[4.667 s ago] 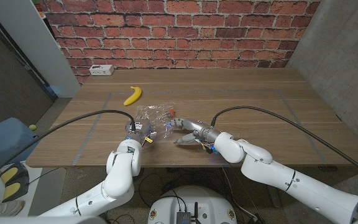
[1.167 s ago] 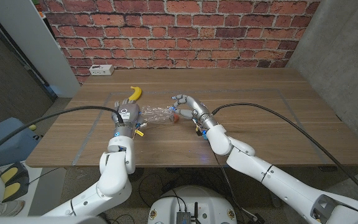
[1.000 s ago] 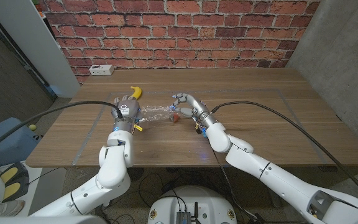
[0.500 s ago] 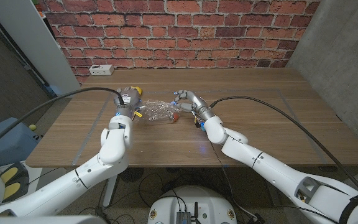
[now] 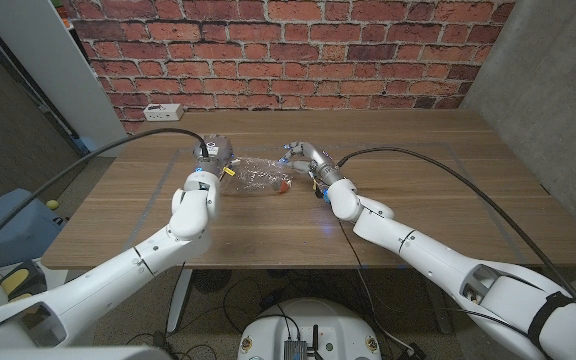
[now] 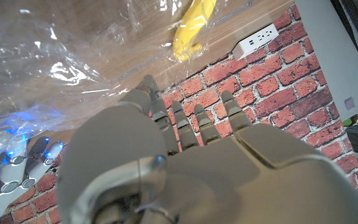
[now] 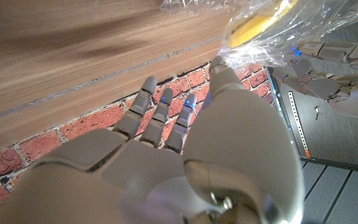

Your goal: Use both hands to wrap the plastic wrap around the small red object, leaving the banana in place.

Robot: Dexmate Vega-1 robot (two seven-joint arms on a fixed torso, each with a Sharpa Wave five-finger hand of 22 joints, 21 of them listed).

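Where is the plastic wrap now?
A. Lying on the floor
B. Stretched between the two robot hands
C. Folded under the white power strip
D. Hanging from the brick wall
B: in the head view the plastic wrap spans from the left robot hand to the right robot hand.

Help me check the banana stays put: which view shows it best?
The left wrist view: the banana lies bare on the table, beyond the plastic wrap. The right wrist view gives a yellow streak through the wrap. In the head view I can't make it out near the left hand.
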